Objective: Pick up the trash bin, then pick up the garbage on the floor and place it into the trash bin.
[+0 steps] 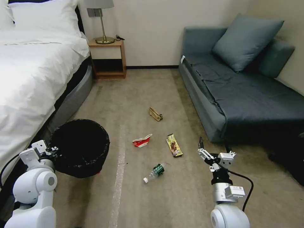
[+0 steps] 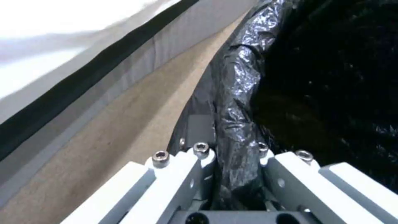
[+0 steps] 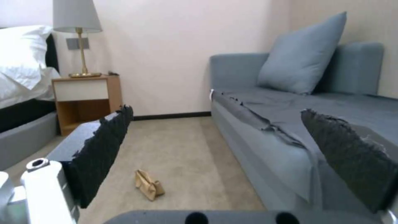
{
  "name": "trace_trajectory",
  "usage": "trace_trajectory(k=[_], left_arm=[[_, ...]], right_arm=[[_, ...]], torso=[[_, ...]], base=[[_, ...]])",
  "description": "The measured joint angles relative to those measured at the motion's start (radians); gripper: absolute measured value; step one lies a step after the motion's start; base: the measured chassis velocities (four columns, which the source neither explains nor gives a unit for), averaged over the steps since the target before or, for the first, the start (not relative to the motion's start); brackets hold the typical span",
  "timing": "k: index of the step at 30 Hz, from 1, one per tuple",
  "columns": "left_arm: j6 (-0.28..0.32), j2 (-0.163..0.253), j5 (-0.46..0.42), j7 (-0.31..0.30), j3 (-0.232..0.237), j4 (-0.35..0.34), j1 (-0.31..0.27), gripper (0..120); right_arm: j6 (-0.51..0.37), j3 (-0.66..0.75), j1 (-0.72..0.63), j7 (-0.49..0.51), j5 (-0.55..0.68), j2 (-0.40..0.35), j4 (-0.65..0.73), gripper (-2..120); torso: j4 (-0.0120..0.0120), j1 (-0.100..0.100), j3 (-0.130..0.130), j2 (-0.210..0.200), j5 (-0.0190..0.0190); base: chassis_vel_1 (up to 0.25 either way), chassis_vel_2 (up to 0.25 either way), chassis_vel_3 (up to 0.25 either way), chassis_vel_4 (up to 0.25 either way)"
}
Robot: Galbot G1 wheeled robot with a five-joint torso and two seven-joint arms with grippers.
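Trash bin (image 1: 80, 147), black with a crinkly black liner, sits near left, just beside the bed (image 1: 34, 72); a bit of red shows at its base. Left claw (image 2: 236, 161) is clenched on the near-left rim, liner bunched between its fingers. Whether the bin is off the floor yet, cannot tell.

Garbage lies on the carpet (image 1: 142, 91) mid-scene, pieces apart from each other:
- crushed clear bottle (image 1: 154, 172), green label, nearest
- red-and-white carton (image 1: 142, 141), just right of the bin
- yellow snack wrapper (image 1: 174, 145), right of the carton
- tan paper bag (image 1: 155, 114), farthest, also seen ahead of the right wrist camera

Right claw (image 1: 213, 148) hangs released, fingers well apart, near right, between the wrapper and the sofa (image 1: 240, 95), touching nothing. Nightstand (image 1: 107, 58) with lamp (image 1: 100, 19) stands at the far wall.

Risks, as a judgement: the grip takes mostly slack liner, so the bag could slide on the rim and the bin tilt or drop when lifted. Bin stands close to the bed, so it may bump it. Flat wrapper and carton are thin on carpet; fingers could skate over them.

Writing: none readable on the bottle label, carton or wrapper.
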Motion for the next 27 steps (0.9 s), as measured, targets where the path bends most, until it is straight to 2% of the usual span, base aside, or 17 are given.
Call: trace_trajectory(k=[7, 12, 15, 16, 18, 20, 21, 23, 26, 27], left_arm=[[-0.007, 0.006, -0.002, 0.003, -0.004, 0.004, 0.0, 3], [-0.009, 0.009, -0.006, 0.006, -0.009, 0.005, 0.002, 3], [-0.009, 0.015, -0.012, 0.007, -0.01, 0.007, 0.0, 3], [-0.009, 0.015, -0.012, 0.007, -0.01, 0.007, 0.0, 3], [-0.009, 0.016, -0.013, 0.007, -0.007, 0.01, -0.005, 3], [-0.009, 0.013, -0.014, 0.007, -0.001, 0.015, -0.008, 3], [-0.009, 0.013, -0.014, 0.007, -0.001, 0.015, -0.008, 3], [-0.01, 0.008, -0.012, 0.007, 0.004, 0.02, -0.009, 3], [-0.011, -0.001, -0.004, 0.008, 0.009, 0.023, -0.009, 3], [-0.011, -0.001, -0.004, 0.008, 0.009, 0.023, -0.009, 3]], right_arm=[[-0.003, -0.006, 0.0, 0.007, -0.012, 0.003, -0.003, 100], [-0.05, -0.044, 0.013, 0.053, -0.003, -0.007, -0.006, 100], [-0.223, -0.122, 0.047, 0.152, 0.106, -0.037, 0.017, 100], [-0.223, -0.122, 0.047, 0.152, 0.106, -0.037, 0.017, 100], [-0.375, -0.196, 0.087, 0.253, 0.261, -0.057, 0.02, 100], [-0.48, -0.261, 0.127, 0.325, 0.384, -0.065, -0.009, 100], [-0.48, -0.261, 0.127, 0.325, 0.384, -0.065, -0.009, 100], [-0.58, -0.331, 0.184, 0.415, 0.506, -0.063, -0.069, 100], [-0.659, -0.408, 0.277, 0.556, 0.683, -0.043, -0.183, 100], [-0.659, -0.408, 0.277, 0.556, 0.683, -0.043, -0.183, 100]], torso=[[0.0, 0.0, 0.0, 0.0, 0.0], [-0.0001, 0.0, 0.0, 0.0, 0.0], [-0.0001, 0.0, 0.0, 0.0, -0.0001], [-0.0001, 0.0, 0.0, 0.0, -0.0001], [0.0001, 0.0, 0.0, 0.0, 0.0], [0.0001, 0.0, 0.0, 0.0, -0.0001], [0.0001, 0.0, 0.0, 0.0, -0.0001], [-0.0001, 0.0, 0.0, 0.0, -0.0001], [0.0001, 0.0, 0.0, 0.0, 0.0], [0.0001, 0.0, 0.0, 0.0, 0.0]], base=[[-0.136, 0.152, 0.135, -0.134], [-0.033, 0.036, 0.04, -0.058], [0.0, 0.0, 0.0, 0.0], [0.0, 0.0, 0.0, 0.0], [0.0, 0.0, 0.0, 0.0], [0.0, 0.0, 0.0, 0.0], [0.0, 0.0, 0.0, 0.0], [0.0, 0.0, 0.0, 0.0], [0.0, 0.0, 0.0, 0.0], [0.0, 0.0, 0.0, 0.0]])
